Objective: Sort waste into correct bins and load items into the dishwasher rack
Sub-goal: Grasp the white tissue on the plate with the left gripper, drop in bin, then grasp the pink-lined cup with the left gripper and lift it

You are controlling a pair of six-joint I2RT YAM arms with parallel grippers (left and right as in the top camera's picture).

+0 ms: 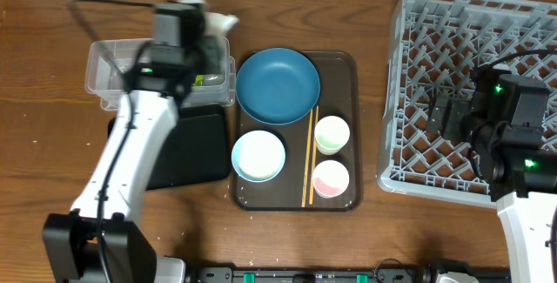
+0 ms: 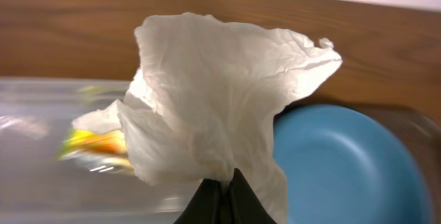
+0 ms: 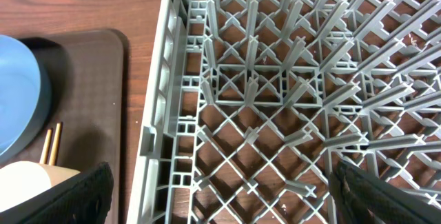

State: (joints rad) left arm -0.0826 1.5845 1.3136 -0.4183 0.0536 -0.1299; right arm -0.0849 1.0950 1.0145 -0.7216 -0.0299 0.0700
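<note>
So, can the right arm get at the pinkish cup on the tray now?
Probably yes. The right gripper is open and empty above the rack, near its left wall. The pinkish cup stands uncovered just beyond that wall, with nothing over it.

On brown tray (image 1: 338, 83) — blue bowl (image 1: 278, 84)

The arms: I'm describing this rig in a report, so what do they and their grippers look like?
Both the left arm and right arm have white links, black joint housings and small green lights. A black cable loops from the left one. The fingers are black.
</note>
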